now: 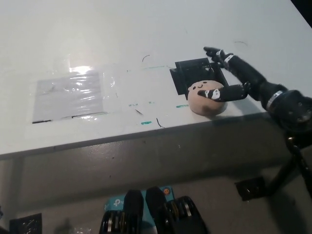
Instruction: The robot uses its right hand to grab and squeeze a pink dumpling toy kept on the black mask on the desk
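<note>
Black robotic right hand [233, 78] with slim segmented fingers, pale bands, a silver wrist ring, rounded black forearm.

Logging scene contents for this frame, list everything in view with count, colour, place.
dumpling toy: 1, pink with a small face, near the desk's front edge, on the black mask's front part
black mask: 1, black, on the desk right of centre
clear plastic sheet: 1, transparent and glossy, on the desk's left part
desk: 1, white, fills the upper picture
right robot hand: 1, black, fingers spread around the dumpling toy, one lying across its front
left robot hand: not in view
</note>
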You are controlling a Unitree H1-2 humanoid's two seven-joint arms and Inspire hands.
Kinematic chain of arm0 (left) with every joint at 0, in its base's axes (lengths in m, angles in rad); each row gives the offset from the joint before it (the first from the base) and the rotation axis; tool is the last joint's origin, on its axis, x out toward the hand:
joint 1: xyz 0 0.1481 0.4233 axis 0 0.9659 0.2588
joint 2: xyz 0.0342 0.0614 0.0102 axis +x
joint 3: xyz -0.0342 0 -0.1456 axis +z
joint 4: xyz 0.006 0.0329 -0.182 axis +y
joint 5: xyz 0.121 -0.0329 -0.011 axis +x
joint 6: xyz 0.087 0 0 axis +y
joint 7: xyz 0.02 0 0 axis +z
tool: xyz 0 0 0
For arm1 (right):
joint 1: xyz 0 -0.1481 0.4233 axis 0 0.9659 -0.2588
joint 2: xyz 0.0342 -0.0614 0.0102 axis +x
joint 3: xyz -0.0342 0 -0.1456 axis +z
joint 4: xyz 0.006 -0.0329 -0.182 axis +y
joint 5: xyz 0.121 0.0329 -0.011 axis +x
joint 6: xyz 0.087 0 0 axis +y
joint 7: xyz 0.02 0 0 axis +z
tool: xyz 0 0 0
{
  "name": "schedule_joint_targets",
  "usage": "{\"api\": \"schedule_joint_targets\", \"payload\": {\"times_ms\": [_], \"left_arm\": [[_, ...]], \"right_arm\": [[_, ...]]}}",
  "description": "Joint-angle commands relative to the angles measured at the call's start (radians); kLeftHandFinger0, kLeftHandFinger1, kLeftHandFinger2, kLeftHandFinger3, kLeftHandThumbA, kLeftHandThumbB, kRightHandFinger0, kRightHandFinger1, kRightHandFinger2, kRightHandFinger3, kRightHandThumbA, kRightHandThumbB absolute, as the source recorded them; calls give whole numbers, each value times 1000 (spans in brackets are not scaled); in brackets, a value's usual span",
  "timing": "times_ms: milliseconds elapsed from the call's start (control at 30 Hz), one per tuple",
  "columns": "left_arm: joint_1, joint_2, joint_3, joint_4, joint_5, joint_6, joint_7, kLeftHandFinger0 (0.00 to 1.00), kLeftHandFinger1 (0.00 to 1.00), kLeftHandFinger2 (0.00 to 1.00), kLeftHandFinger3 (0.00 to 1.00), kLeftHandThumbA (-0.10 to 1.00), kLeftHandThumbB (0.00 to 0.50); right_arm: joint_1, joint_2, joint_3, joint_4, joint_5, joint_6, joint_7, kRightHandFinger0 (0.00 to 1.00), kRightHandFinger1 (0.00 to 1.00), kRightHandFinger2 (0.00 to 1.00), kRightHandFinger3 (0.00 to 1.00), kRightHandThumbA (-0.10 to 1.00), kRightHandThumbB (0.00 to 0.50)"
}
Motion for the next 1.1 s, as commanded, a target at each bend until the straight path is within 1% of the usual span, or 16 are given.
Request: {"api": "schedule_joint_targets", "payload": {"times_ms": [0,133,467,633,700,733,767,800,833,867,900,933,967,1000,1033,1067], "left_arm": [[-13,20,6,-3,-14,-35,-19,0,0,90,103,1000,500],[-13,16,6,-10,-20,-24,-19,0,0,84,95,987,500],[-19,25,1,-12,-18,-25,-29,0,11,113,129,994,500],[-17,25,0,-21,-15,-13,-25,0,13,133,134,1000,500],[-18,22,4,-19,-24,-22,-33,0,7,121,132,1000,500],[-19,22,6,-18,-28,-15,-37,0,9,122,127,1000,500],[-19,21,8,-19,-31,-9,-36,0,9,115,118,996,500],[-18,21,7,-21,-28,-11,-36,0,14,122,127,1000,500],[-15,22,6,-21,-27,-16,-38,0,14,129,140,1000,500],[-14,22,5,-25,-26,-16,-38,0,5,124,139,1000,500],[-15,21,6,-21,-25,-20,-37,0,4,122,138,1000,500],[-15,21,7,-19,-25,-21,-37,0,3,119,138,1000,500],[-15,21,7,-20,-27,-18,-37,0,3,124,144,1000,500],[-13,20,7,-26,-27,-13,-36,0,3,125,146,1000,500],[-12,20,7,-31,-25,-7,-31,0,2,121,137,1000,500],[-11,19,6,-36,-23,-3,-26,0,0,110,127,1000,500]], "right_arm": [[-48,37,-14,92,-53,-77,-56,1000,1000,1000,1000,816,459],[-75,89,-2,291,-97,-181,-115,1000,1000,1000,1000,811,463],[-165,151,28,545,-178,-294,-196,1000,1000,1000,1000,825,491],[-184,179,23,628,-186,-340,-225,1000,1000,1000,1000,762,471],[-185,189,15,659,-180,-412,-244,1000,1000,1000,1000,688,407],[-187,191,17,675,-184,-458,-254,1000,1000,1000,1000,652,235],[-185,197,10,686,-184,-503,-279,697,750,876,1000,479,138],[-180,206,0,686,-179,-536,-304,251,309,483,1000,212,6],[-173,208,3,673,-188,-541,-312,22,24,189,1000,5,0],[-171,199,27,674,-224,-580,-337,1,1,8,1000,-96,0],[-169,190,52,661,-264,-584,-363,0,0,0,1000,-100,0],[-167,189,56,657,-274,-583,-375,0,1,54,781,-100,0],[-162,187,60,663,-295,-634,-429,274,235,120,316,-100,13],[-160,183,65,683,-317,-719,-495,354,249,132,82,-100,31],[-154,182,69,675,-344,-718,-553,239,216,143,16,-100,28],[-147,182,63,666,-352,-720,-587,50,223,292,41,-100,31]]}}
